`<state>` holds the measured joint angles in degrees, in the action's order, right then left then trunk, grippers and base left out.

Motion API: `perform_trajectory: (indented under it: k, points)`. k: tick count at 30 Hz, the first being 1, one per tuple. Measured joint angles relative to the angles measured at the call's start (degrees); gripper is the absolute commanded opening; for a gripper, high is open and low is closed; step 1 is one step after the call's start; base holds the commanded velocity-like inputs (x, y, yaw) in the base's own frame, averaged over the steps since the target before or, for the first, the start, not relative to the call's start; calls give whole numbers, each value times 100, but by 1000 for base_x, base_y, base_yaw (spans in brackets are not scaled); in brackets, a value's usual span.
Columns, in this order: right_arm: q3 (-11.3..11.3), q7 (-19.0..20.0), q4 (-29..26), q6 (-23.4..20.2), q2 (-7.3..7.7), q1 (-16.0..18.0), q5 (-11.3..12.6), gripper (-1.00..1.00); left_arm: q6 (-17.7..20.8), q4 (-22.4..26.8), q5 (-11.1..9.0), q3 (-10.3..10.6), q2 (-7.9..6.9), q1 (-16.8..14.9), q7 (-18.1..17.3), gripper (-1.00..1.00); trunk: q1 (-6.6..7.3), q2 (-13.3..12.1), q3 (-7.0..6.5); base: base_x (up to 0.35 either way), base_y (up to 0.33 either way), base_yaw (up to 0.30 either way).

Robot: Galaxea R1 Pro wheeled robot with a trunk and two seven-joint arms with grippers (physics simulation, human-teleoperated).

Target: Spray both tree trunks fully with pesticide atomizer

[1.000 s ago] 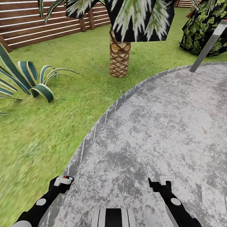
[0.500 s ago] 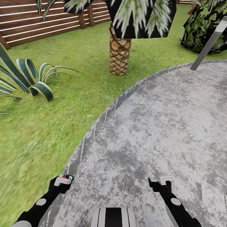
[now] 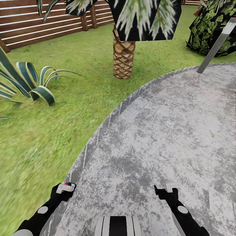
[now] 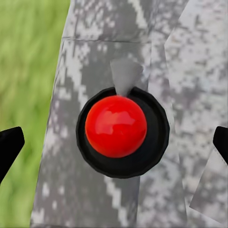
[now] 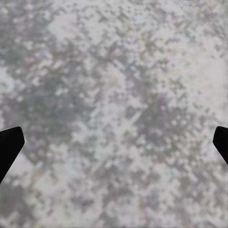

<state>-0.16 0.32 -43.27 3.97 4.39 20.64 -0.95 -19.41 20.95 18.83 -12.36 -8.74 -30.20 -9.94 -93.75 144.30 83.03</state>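
Observation:
The pesticide atomizer (image 4: 121, 128) appears from above in the left wrist view as a black round body with a red knob and a thin grey spray head, over the grey paving (image 4: 185, 57) beside the grass. In the head view only its red top (image 3: 68, 184) peeks out at my left gripper (image 3: 64, 187). That left gripper (image 4: 114, 142) is open, its fingertips (image 4: 9, 147) wide of the bottle on both sides. Low on the paving, my right gripper (image 3: 165, 190) is open and holds nothing. The pale-trunked trees are out of view.
A short palm with a scaly brown trunk (image 3: 124, 54) stands ahead on the lawn (image 3: 65, 108). A striped agave (image 3: 29, 83) is at the left, and the slat fence (image 3: 39, 26) is behind it. A dark bush (image 3: 213, 29) and a thin grey post (image 3: 214, 49) are at the far right.
The whole head view has shifted a little, so the camera moved slightly. Both grippers and the red top keep their places in the picture.

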Motion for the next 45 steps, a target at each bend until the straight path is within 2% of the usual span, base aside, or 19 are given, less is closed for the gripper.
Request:
perform_trajectory:
  k: [24, 25, 45]
  points:
    - [0, 0, 0, 0, 0, 0, -1, 100, 0, -15, 0, 10, 7, 0, -9, 100, 0, 0, -15, 0, 0, -1]
    - [0, 0, 0, 0, 0, 0, -1, 100, 0, -13, 0, 10, 7, 0, -7, -100, 0, 0, -15, 0, 0, 0]
    - [1, 0, 26, 0, 0, 0, -1, 100, 1, 48, -7, 3, 0, 0, -1, -100, 0, 0, -15, 0, 0, 0]
